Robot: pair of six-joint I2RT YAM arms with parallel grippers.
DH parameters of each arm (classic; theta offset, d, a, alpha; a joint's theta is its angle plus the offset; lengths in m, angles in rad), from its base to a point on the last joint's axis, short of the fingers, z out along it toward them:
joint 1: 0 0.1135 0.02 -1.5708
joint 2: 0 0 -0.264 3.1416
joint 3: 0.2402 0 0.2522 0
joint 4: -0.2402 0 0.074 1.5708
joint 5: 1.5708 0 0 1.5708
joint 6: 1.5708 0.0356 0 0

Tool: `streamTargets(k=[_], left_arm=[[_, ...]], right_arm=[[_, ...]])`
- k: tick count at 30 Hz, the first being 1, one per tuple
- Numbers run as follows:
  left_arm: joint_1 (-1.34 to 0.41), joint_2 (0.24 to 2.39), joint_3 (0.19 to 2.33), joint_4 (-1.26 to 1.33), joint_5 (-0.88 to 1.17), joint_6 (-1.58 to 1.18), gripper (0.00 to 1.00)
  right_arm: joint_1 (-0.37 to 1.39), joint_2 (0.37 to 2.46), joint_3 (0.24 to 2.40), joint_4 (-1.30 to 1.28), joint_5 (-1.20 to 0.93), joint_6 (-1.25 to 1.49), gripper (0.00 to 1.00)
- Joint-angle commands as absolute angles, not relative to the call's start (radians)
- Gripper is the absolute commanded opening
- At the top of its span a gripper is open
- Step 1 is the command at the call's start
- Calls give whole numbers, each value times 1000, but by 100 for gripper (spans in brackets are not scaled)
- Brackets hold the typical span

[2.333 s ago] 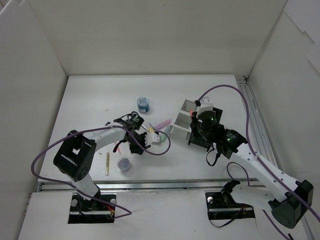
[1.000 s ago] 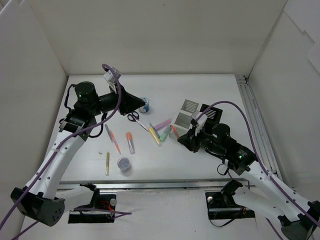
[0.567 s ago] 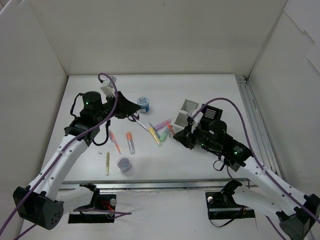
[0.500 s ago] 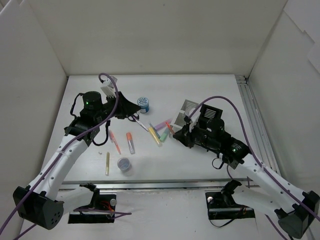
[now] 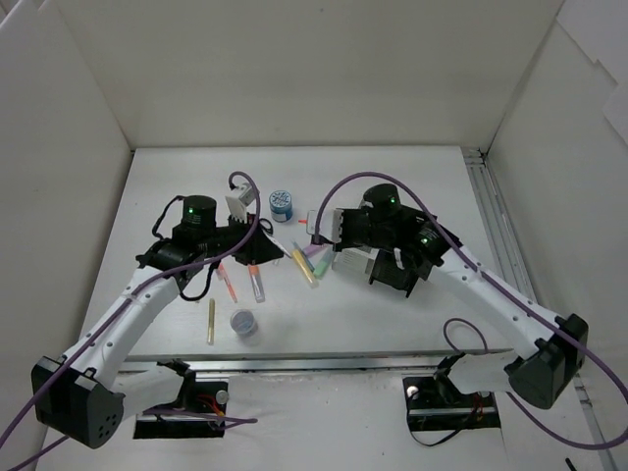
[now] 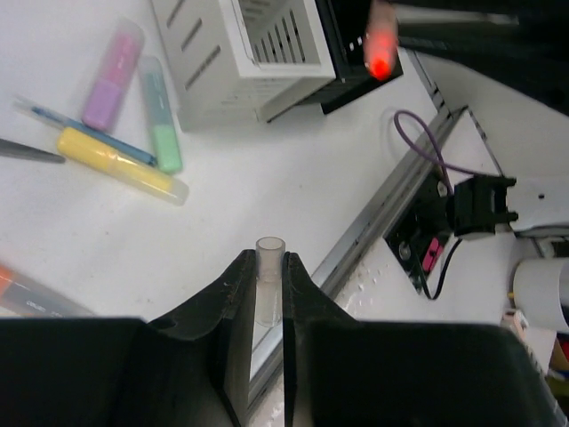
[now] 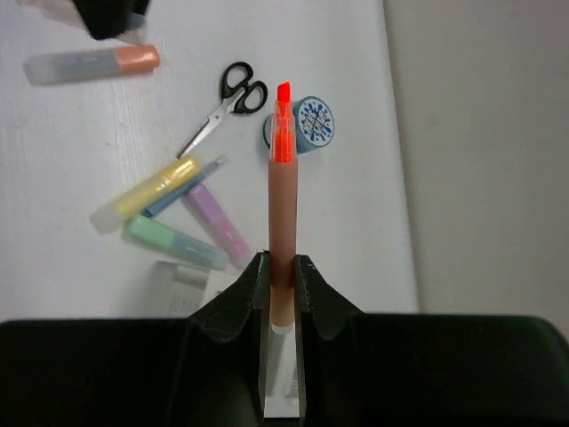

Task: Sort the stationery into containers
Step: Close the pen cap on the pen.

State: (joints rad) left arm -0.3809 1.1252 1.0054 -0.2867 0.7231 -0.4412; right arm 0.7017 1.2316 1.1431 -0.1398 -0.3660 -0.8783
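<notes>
Right tool (image 7: 283, 271): jaws closed tight on the orange marker (image 7: 282, 205), gripped low on the barrel, tip bare, carried off the desk (image 5: 392, 324) beside the white organizer (image 6: 240, 62).
Left tool (image 6: 269, 286): pinched shut on 1 small clear cap (image 6: 269, 253), mouth outward.
Judged step: recapping before binning.
Next: bring cap and tip onto 1 axis, push together gently, then drop the marker into a compartment.
</notes>
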Motion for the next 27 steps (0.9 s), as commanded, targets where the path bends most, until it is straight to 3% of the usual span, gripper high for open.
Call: streamTargets(k=[1,5,11,16,27], left_arm=[[-400,1089,1028,-330,810,-325,0],[-429,1132,1019,-342,820,-250,0],[-439,1250,1091,-394,864,-199,0],[-457,1325,1105,-368,998,-189,0],[-508,1364,1123,-330,1066,-212,0]], right_arm=[[721,1325,1279,-254,-281,-1231,0],[742,1379,1347,-373,-195,-1455,0],[750,1338,1276,-462,-173,-1710,0],[756,1273,1201,-462,-233,-1739,0],[762,1253,1173,-460,-298,-1729,0]])
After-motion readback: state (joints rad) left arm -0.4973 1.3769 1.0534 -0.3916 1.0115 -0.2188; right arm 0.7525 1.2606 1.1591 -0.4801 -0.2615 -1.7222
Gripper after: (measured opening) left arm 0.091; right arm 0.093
